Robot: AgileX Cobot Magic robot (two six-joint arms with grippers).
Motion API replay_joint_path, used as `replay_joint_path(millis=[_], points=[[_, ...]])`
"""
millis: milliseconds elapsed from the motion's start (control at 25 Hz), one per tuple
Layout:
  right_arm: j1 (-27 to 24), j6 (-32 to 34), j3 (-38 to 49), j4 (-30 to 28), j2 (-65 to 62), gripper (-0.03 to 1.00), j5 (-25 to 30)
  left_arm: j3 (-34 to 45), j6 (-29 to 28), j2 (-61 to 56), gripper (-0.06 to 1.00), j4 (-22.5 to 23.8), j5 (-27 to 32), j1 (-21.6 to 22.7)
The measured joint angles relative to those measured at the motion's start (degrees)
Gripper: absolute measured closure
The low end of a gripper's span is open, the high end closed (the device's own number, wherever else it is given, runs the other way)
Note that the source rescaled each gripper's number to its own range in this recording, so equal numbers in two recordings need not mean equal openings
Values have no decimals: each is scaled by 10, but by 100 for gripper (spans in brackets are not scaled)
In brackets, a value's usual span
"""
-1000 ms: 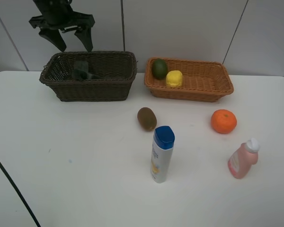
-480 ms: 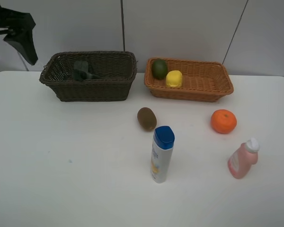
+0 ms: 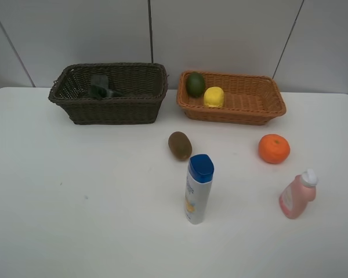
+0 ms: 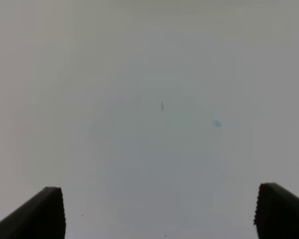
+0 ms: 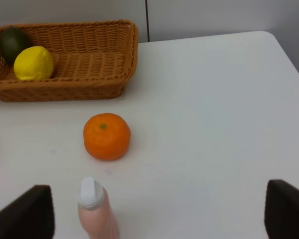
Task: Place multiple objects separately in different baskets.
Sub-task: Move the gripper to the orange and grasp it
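Across the table (image 3: 75, 197) in the high view, the kiwi (image 3: 180, 145), orange (image 3: 274, 148), white blue-capped bottle (image 3: 199, 189) and pink bottle (image 3: 298, 194) stand loose. The lemon (image 3: 213, 97) and green fruit (image 3: 195, 84) lie in the tan basket (image 3: 267, 110), and dark green items (image 3: 101, 87) lie in the dark basket (image 3: 104, 113). Neither arm shows.

Left wrist view: the left gripper (image 4: 160, 199) is spread wide over bare table, empty.

Right wrist view: the right gripper (image 5: 160, 199), also spread and empty, faces the orange, with the pink bottle's cap near one finger. Probably best to centre on the orange, keep clear of that cap, and close gently so it cannot roll.
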Motion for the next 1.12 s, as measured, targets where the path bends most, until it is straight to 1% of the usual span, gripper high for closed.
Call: replay_joint_path(millis=[120, 240, 440, 640, 1120], points=[[0, 0, 0, 0, 0, -3, 0, 49, 13, -111, -6, 0, -3, 0], [0, 0, 0, 0, 0, -3, 0, 82, 24, -201, -6, 0, 1, 0], [0, 0, 0, 0, 0, -3, 0, 90, 26, -302, -6, -2, 3, 0], [0, 0, 0, 0, 0, -3, 0, 92, 17, -312, -6, -25, 6, 0], [0, 0, 0, 0, 0, -3, 0, 92, 17, -312, -6, -30, 7, 0]])
